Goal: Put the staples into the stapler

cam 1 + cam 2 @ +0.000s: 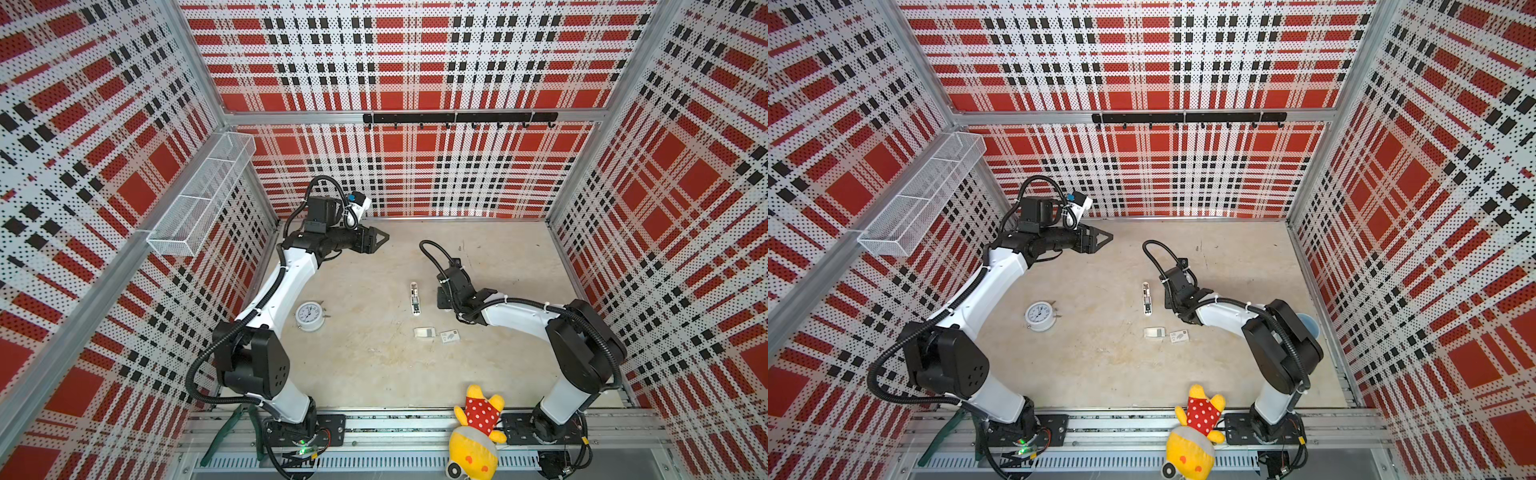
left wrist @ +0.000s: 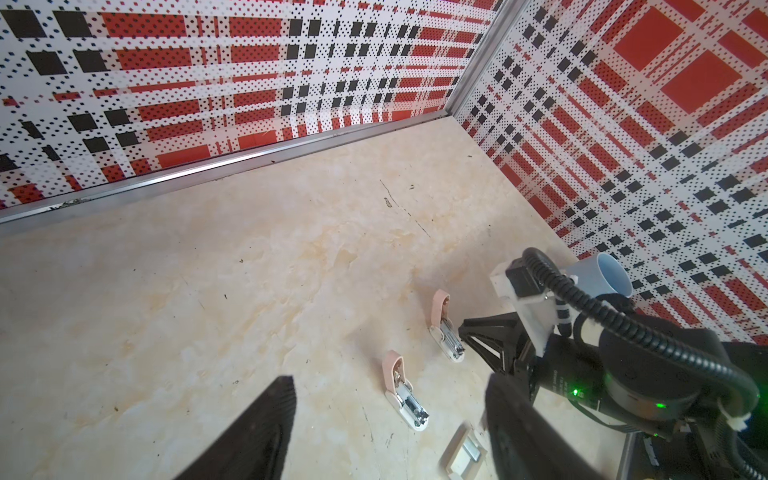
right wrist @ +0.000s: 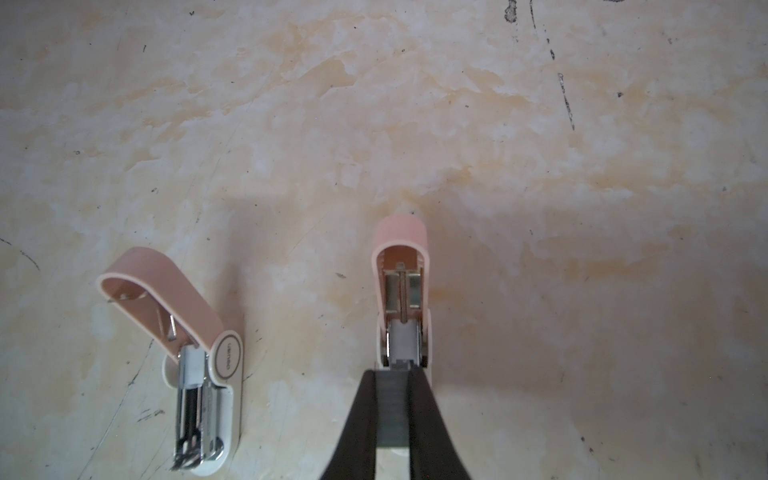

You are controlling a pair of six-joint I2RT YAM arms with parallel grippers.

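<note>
Two pink-and-white staplers lie on the table with their covers flipped up. My right gripper [image 3: 392, 376] is shut on a grey strip of staples [image 3: 392, 409], held just above the channel of one stapler [image 3: 401, 291], which my right wrist hides in both top views. The other stapler [image 3: 199, 345] lies beside it, also visible in both top views [image 1: 414, 298]. My left gripper [image 1: 380, 237] hovers open and empty near the back wall, well away from both staplers. In the left wrist view its fingers frame the nearer stapler [image 2: 405, 395].
The white staple box's open tray [image 1: 424, 333] and its sleeve [image 1: 449, 336] lie in front of the staplers. A white alarm clock [image 1: 309, 316] sits at the left, a blue cup [image 1: 1308, 324] behind my right arm, a yellow plush toy [image 1: 478, 432] at the front edge.
</note>
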